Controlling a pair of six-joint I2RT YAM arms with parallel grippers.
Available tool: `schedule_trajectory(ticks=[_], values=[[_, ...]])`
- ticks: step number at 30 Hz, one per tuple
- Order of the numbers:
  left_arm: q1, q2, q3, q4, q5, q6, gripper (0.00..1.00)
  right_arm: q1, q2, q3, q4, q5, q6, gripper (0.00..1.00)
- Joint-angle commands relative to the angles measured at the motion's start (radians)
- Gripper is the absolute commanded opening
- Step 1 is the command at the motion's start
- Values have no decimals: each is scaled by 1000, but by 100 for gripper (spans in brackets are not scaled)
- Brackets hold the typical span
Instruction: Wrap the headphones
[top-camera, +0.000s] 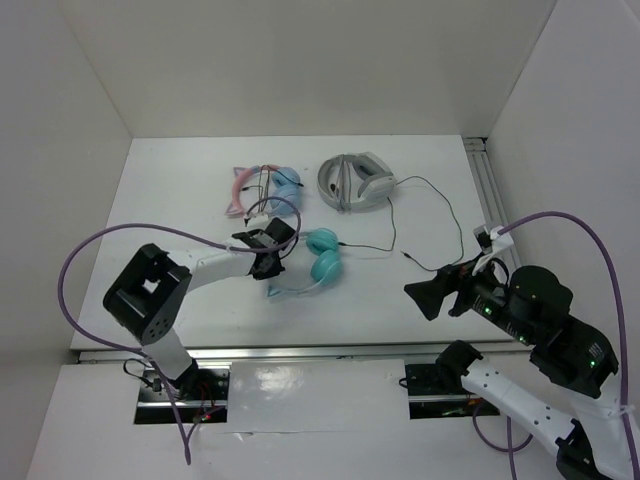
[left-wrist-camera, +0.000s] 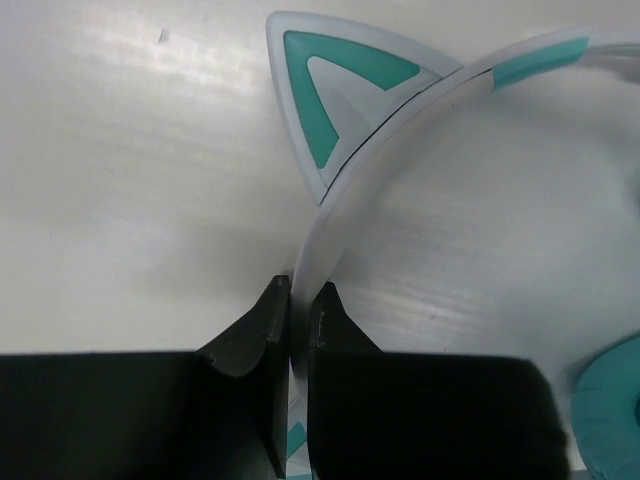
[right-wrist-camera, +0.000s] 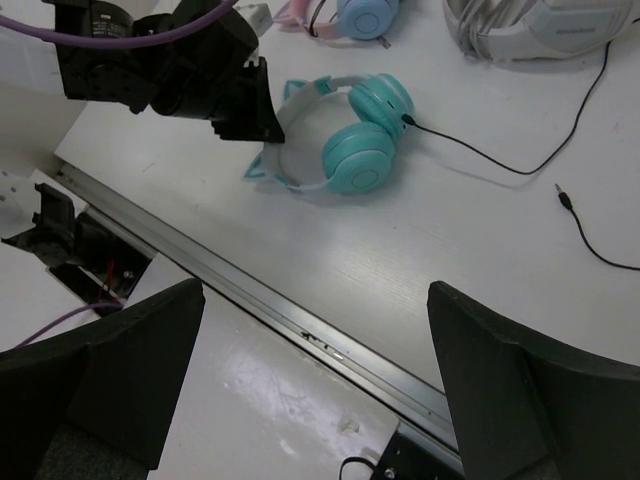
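headphones gripped at the headband by the left hand, likely anchoring them for wrapping; right hand hangs released.

The headphones are laid mid-frame on the table, with the headband clamped in the left gripper at their left. Behind them are two more: the cat-ear headset upper left and the plain headset just right of it. The cable is run rightward, and the right gripper is set lower right, well apart.
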Motion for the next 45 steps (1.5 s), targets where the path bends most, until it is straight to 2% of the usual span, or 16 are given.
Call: schedule_trajectory(ticks=[1,2,4,6,7,8,13,18,20,23,27,31,34,36,41,45], values=[[-93,-63,-30,-273,-80,-125,0,-7,-37,-57,106,-54,-18,100],[-122,-94,-16,-336,-103,-162,0,-7,-46,-75,132,-67,-18,100],[-217,-163,49,-566,-198,-288,0,-7,-67,-120,198,-129,-18,100],[-266,-258,114,-747,-259,-380,0,-7,-103,-201,323,-149,-3,100],[-298,-286,184,-830,-306,-436,0,-7,-113,-232,363,-149,26,100],[-314,-310,220,-986,-328,-466,0,-7,-124,-287,435,-149,35,100],[-326,-595,313,-1001,-322,-292,0,-17,-114,-448,644,-149,61,100],[-188,-695,467,-1001,-284,-66,0,-17,-60,-534,863,-121,100,100],[-139,-695,539,-1001,-255,32,0,-17,-34,-548,948,-161,100,100],[-107,-653,629,-1001,-212,126,0,-17,108,-539,1098,-201,42,100],[-73,-611,702,-1001,-200,184,0,-17,269,-513,1214,-336,6,99],[-52,-602,731,-1001,-178,207,0,-17,368,-539,1304,-377,-5,96],[-33,-602,740,-1001,-178,217,0,-17,377,-591,1377,-459,-14,95],[-23,-593,740,-992,-169,226,0,-17,333,-615,1422,-459,-1,95],[-23,-582,752,-980,-150,235,0,-17,333,-605,1422,-521,-14,93],[-13,-571,752,-957,-141,253,0,-7,333,-618,1425,-407,5,92]])
